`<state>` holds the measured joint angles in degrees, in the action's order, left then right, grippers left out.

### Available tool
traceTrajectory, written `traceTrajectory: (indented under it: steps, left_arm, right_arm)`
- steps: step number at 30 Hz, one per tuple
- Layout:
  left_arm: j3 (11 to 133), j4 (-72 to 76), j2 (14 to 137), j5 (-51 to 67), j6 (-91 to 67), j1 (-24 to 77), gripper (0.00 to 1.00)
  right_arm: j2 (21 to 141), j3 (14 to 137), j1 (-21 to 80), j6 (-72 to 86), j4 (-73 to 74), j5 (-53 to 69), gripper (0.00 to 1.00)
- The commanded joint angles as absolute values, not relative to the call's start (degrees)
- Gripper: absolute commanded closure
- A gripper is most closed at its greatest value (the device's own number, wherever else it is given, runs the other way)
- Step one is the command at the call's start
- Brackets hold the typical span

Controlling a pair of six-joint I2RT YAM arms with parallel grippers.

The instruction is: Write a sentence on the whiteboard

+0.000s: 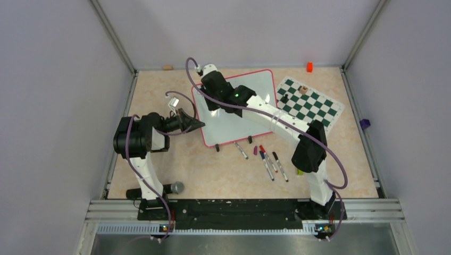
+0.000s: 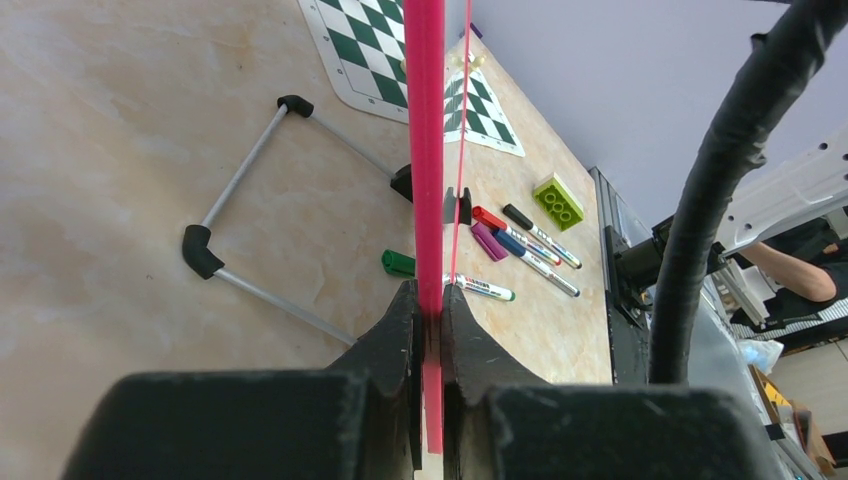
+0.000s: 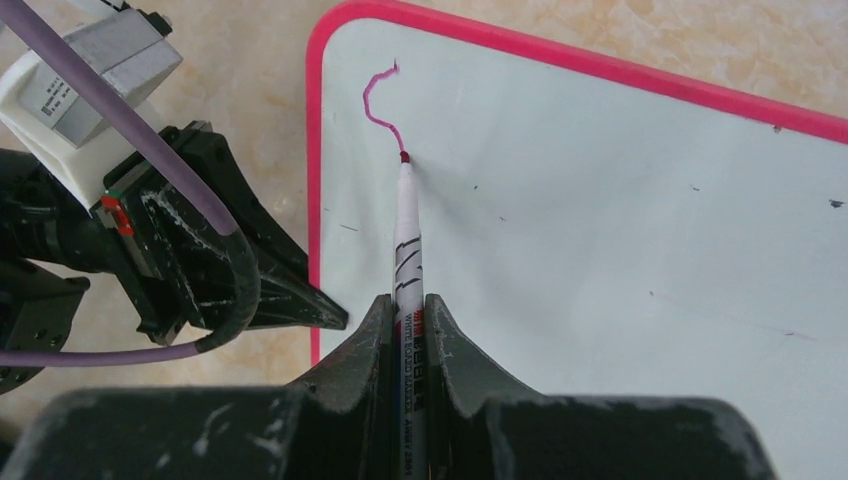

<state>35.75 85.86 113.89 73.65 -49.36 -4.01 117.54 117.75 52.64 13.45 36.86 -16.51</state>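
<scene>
Barely begun: one hooked purple-magenta stroke (image 3: 378, 100), likely the start of a first letter, is all that stands on the whiteboard (image 1: 228, 127); nearly the whole sentence is left. The right gripper (image 3: 410, 302) is clamped on a marker (image 3: 408, 225) whose tip touches the board just ahead of its fingers (image 3: 365, 350), at the stroke's end. The left gripper (image 2: 430, 305) pinches the board's red-pink rim. No container shows; spare markers (image 1: 270, 163) lie loose on the table (image 1: 213, 175).

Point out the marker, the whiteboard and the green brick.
marker (image 3: 408, 240): right wrist view, white barrel.
whiteboard (image 3: 314, 150): right wrist view, pink left rim.
green brick (image 2: 558, 200): left wrist view, studded top.
</scene>
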Motion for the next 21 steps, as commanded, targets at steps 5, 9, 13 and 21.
traceTrajectory:
  steps: [5, 9, 13, 21]
  left_arm:
    - [36.7, 92.7, 112.6, 77.1, -47.2, -2.8, 1.0]
    - [36.7, 92.7, 112.5, 77.2, -47.2, -2.7, 1.0]
    - [36.7, 92.7, 112.5, 77.2, -47.1, -2.8, 1.0]
    - [36.7, 92.7, 112.4, 77.3, -47.1, -2.6, 1.0]
  right_arm:
    - [115.0, 114.7, 52.3, 12.5, 38.1, -19.0, 1.0]
    - [115.0, 114.7, 52.3, 12.3, 37.9, -17.0, 1.0]
    - [115.3, 114.7, 52.3, 12.1, 37.5, -14.9, 1.0]
    - [116.7, 116.4, 52.4, 11.9, 37.1, -12.6, 1.0]
